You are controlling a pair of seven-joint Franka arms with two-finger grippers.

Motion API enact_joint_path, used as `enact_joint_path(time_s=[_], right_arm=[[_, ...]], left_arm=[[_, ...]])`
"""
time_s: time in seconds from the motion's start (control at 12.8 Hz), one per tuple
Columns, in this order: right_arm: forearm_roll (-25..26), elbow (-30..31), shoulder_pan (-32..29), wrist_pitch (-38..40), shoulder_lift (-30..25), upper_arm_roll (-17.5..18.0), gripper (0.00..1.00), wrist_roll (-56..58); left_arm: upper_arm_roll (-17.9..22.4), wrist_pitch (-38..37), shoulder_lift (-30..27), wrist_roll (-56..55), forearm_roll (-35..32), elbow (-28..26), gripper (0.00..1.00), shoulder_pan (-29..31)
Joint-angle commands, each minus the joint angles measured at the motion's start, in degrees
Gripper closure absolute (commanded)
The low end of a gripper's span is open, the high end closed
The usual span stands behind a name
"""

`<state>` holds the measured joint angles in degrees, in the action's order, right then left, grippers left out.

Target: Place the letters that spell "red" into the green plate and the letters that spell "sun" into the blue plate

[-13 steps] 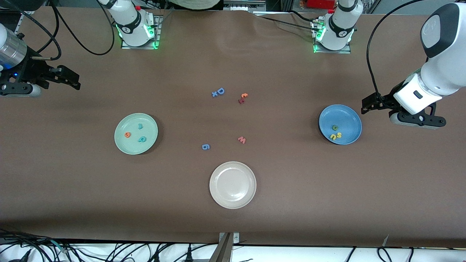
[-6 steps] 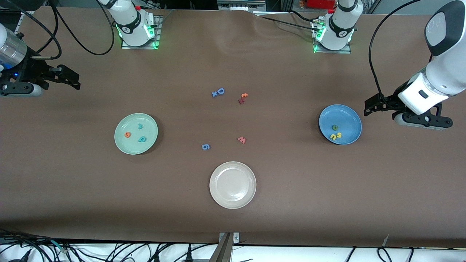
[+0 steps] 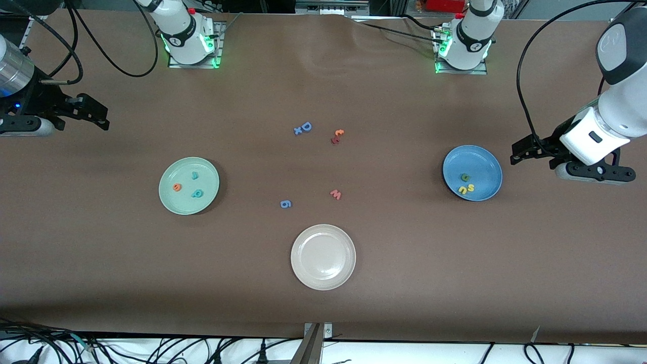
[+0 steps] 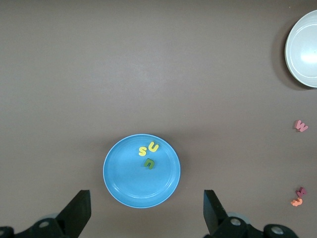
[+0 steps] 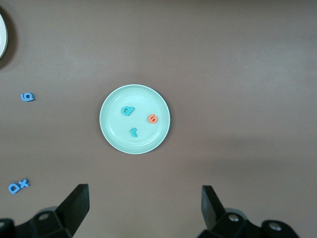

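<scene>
- The tabletop (image 3: 404, 283) is plain matte brown, with no pattern.
- The green plate (image 3: 174, 202) is pale mint; in it lie an orange "e" (image 3: 176, 187), a teal "d" (image 3: 197, 193) and a teal "r" (image 3: 194, 175).
- The blue plate (image 3: 482, 157) is medium blue; in it lie a yellow "s" (image 3: 470, 187), a yellow "u" (image 3: 462, 190) and a dark green "n" (image 3: 464, 177).
- The off-white plate (image 3: 323, 257) is plain cream.
- Loose letters near the off-white plate: a pink "w" (image 3: 335, 194) and a blue "6" (image 3: 285, 203).
- Farther from that plate: a blue "D" (image 3: 306, 126) with a blue "x" (image 3: 297, 131), and a dark red letter (image 3: 334, 139) touching an orange letter (image 3: 339, 133).
- Both hands, the left hand (image 3: 515, 155) and the right hand (image 3: 103, 117), are black.
</scene>
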<state>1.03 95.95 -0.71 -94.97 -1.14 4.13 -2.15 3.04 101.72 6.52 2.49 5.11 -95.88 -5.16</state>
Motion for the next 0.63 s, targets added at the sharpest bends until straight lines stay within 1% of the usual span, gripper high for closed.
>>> enact_joint_path(time_s=[0.0, 0.24, 0.39, 0.55], right_arm=[[-0.4, 0.5, -0.3, 0.7, -0.8, 0.3, 0.0, 0.9], [-0.4, 0.5, -0.3, 0.7, -0.7, 0.3, 0.0, 0.9], [-0.4, 0.5, -0.3, 0.7, -0.7, 0.3, 0.0, 0.9], [-0.4, 0.5, -0.3, 0.7, -0.7, 0.3, 0.0, 0.9]], left_arm=[[-0.5, -4.2, 1.7, -0.5, -1.2, 5.1, 0.0, 0.5], [-0.3, -7.8, 2.0, -0.6, -1.3, 8.6, 0.0, 0.7], [0.5, -9.4, 2.0, -0.6, -1.3, 10.8, 0.0, 1.0], [0.5, -10.1, 2.0, -0.6, -1.5, 11.4, 0.0, 1.2]])
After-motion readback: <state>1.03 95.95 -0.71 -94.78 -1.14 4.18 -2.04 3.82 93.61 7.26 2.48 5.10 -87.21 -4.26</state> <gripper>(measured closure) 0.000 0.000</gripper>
